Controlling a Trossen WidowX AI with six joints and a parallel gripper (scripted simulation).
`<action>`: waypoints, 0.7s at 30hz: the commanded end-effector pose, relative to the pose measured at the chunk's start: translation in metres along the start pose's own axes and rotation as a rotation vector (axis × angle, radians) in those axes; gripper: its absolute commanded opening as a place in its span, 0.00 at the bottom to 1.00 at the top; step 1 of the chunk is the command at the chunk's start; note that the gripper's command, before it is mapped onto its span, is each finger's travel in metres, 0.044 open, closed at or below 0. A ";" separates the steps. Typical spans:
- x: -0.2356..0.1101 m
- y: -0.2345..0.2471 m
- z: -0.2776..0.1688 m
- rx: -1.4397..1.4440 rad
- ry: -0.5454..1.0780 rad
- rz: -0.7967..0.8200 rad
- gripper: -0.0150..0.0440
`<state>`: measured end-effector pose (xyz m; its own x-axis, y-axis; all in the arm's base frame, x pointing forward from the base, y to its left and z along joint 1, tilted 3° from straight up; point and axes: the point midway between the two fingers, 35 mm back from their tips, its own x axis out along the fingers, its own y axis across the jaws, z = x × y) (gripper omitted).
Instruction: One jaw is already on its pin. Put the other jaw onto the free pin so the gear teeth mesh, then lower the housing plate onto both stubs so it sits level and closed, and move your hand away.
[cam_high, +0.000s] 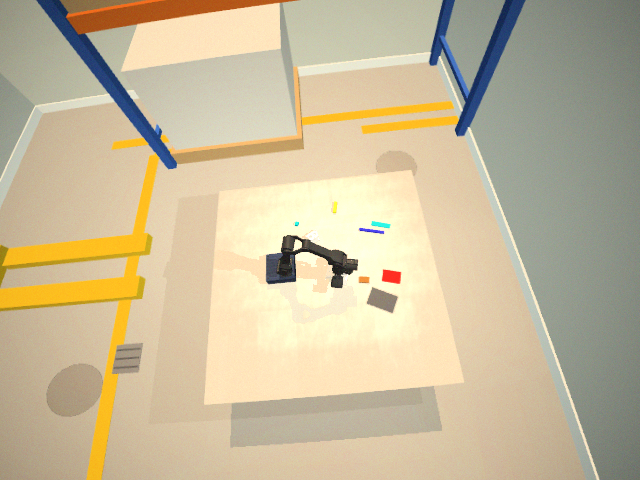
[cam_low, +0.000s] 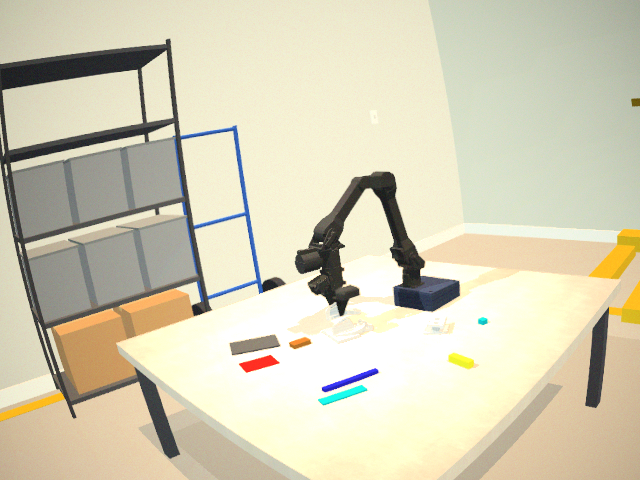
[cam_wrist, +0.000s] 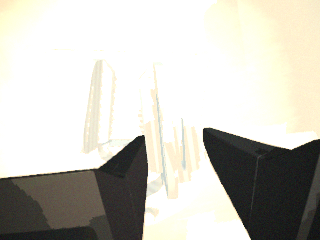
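Note:
My gripper (cam_low: 341, 313) (cam_wrist: 174, 134) points down and is shut on a pale jaw (cam_wrist: 171, 162), its fingers apart around it. The held jaw hangs just above or at the white base assembly (cam_low: 347, 330); glare hides whether it touches a pin. Another pale jaw (cam_wrist: 101, 110) with a toothed edge lies left of the held one in the wrist view, with a gap between them at its upper part. The pins and the meshing of the teeth cannot be made out. A white piece with raised parts, probably the housing plate (cam_high: 311, 235) (cam_low: 438, 324), lies apart on the table near the arm's base.
On the table (cam_high: 330, 361) lie an orange block (cam_high: 363, 279) (cam_low: 299, 342), a red plate (cam_high: 391, 276) (cam_low: 258, 363), a dark grey plate (cam_high: 382, 299) (cam_low: 254, 344), a blue bar (cam_low: 350, 379), a cyan strip (cam_low: 342, 394), a yellow block (cam_low: 460, 360) and a cyan cube (cam_low: 482, 320).

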<state>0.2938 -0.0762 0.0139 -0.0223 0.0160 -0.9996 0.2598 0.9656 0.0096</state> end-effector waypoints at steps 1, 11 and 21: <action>0.008 0.000 -0.001 -0.004 0.002 -0.004 0.48; 0.021 -0.001 -0.002 -0.004 0.003 -0.004 0.48; 0.021 -0.001 -0.002 -0.004 0.003 -0.004 0.48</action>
<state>0.2913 -0.0755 -0.0070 -0.0261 0.0169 -0.9995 0.2593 0.9657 0.0096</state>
